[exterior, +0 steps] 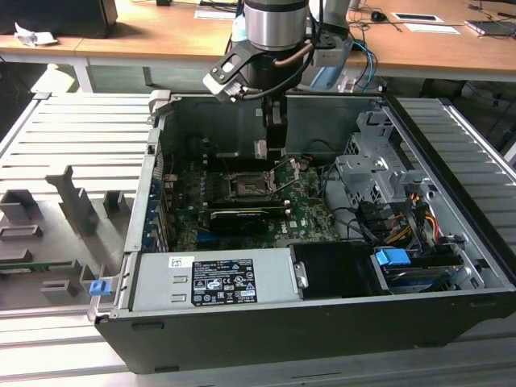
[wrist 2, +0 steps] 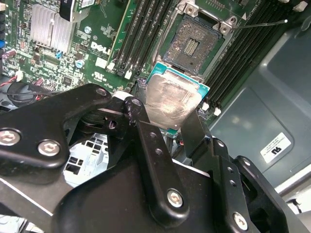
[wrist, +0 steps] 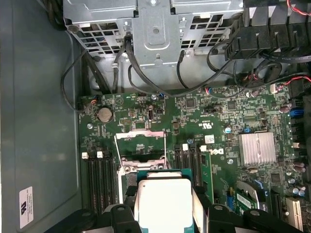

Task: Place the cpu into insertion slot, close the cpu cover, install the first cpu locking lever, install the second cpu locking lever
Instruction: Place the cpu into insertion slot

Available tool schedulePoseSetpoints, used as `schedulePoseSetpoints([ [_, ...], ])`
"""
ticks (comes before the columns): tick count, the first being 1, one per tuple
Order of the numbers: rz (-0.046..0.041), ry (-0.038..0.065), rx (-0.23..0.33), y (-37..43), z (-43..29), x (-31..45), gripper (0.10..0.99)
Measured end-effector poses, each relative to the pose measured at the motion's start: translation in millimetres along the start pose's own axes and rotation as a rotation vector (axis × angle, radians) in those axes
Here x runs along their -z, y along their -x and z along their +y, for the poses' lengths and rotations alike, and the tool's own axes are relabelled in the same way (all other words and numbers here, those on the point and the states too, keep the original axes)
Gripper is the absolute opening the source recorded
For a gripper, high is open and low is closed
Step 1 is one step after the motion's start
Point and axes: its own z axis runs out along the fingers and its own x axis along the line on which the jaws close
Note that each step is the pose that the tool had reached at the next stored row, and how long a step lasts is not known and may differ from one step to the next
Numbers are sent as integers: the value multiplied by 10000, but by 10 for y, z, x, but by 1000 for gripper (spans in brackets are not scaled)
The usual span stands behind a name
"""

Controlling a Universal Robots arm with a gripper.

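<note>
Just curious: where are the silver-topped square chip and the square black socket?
Silver-topped square chip [wrist 2: 170,99]: second wrist view, middle of metal top.
Square black socket [wrist 2: 193,44]: second wrist view, dark centre.

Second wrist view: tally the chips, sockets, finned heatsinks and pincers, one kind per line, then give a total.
cpu, gripped: 1
insertion slot, empty: 1
finned silver heatsink: 1
pincer: 1
Total: 4
</note>
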Motion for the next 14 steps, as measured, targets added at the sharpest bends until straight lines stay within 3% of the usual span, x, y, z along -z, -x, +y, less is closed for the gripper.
schedulePoseSetpoints([
  [10, 5, -1, 11, 2, -8, -90, 529],
  [14, 49, -10, 513, 3, -12, -131, 529],
])
